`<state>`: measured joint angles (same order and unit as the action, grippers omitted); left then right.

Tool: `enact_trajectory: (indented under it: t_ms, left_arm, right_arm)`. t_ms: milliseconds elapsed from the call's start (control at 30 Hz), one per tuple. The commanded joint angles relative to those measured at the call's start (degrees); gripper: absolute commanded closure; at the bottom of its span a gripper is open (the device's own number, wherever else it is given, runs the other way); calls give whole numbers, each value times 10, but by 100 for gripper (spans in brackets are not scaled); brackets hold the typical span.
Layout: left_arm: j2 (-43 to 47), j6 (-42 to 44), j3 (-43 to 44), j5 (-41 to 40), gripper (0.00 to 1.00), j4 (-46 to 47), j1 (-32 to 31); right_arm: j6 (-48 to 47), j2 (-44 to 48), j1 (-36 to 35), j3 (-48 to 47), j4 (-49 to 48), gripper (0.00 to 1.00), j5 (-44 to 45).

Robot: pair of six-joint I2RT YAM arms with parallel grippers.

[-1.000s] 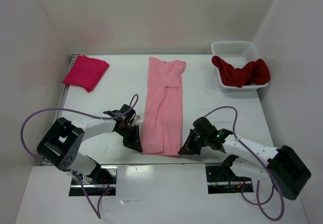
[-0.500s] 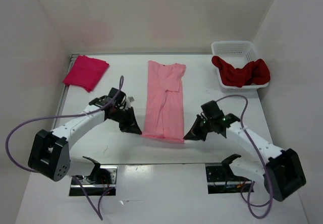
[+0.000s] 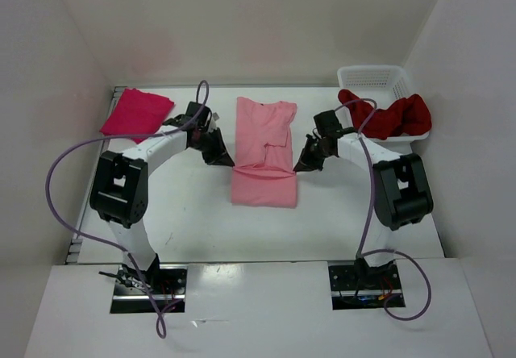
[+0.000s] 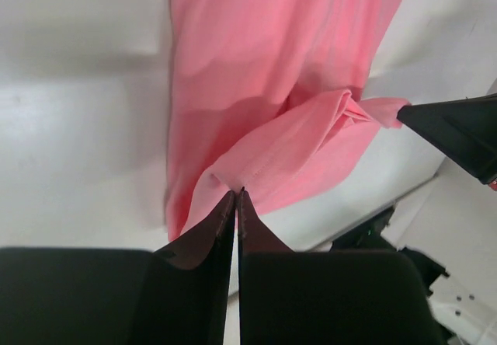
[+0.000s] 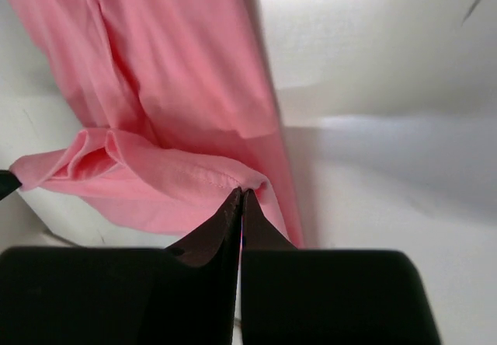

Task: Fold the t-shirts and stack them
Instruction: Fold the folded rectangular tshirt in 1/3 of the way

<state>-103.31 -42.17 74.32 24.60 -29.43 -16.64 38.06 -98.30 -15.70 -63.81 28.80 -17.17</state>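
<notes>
My left gripper (image 4: 237, 193) is pinched tight on the left hem corner of the light pink t-shirt (image 3: 264, 152), and my right gripper (image 5: 242, 192) on its right corner, both above the shirt at mid-table (image 3: 177, 205). The crimson-pink t-shirt (image 3: 137, 114) lies far left. The dark red t-shirt (image 3: 387, 116) drapes over the white basket (image 3: 371, 74), far right.

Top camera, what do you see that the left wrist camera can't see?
Only the top view shows the crimson-pink shirt lying at far left, and the white basket with the dark red shirt draped over it. Only the left wrist view shows, up close, the left gripper shut on the hem's stitched edge. Both show the light pink shirt and the right gripper pinching its other corner.
</notes>
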Motion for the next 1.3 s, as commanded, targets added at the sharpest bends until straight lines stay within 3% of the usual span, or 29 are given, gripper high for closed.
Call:
enact_trajectory:
  t_ms: [0, 367, 533, 700, 833, 967, 1000, 1033, 1067, 1133, 1267]
  left_arm:
    - [-32, 8, 59, -23, 92, 24, 15]
    - [-141, 29, 132, -40, 91, 30, 38]
    - [-140, 17, 138, -33, 91, 58, 43]
    - [-71, -3, 83, -39, 83, 86, 17]
    - [-30, -8, 27, -33, 82, 100, -26]
    - [-8, -47, -26, -33, 82, 132, -115]
    - [-8, -56, -32, -33, 82, 140, -128]
    - [-8, -77, -45, -33, 82, 160, -138]
    - [-14, -88, -52, -28, 82, 174, -145]
    - [-30, -106, -58, -28, 82, 198, -151]
    - [-51, -106, -58, -55, 82, 205, -151]
  right_arm:
    - [-40, -37, 27, -54, -50, 100, 9]
    - [-58, -188, 45, -177, -44, 100, -6]
    - [-63, -196, 45, -214, -38, 99, -5]
    - [-63, -178, 45, -214, -32, 81, 4]
    - [-57, -142, 45, -214, -39, 61, -1]
    - [-72, -88, 45, -200, -24, 57, 35]
    - [-72, -67, 45, -193, -24, 58, 41]
    - [-78, -60, 45, -180, -24, 67, 36]
    - [-84, -60, 31, -174, -24, 84, 30]
    - [-90, -60, 9, -158, -18, 98, 17]
    - [-83, -101, -37, -146, -30, 100, -15]
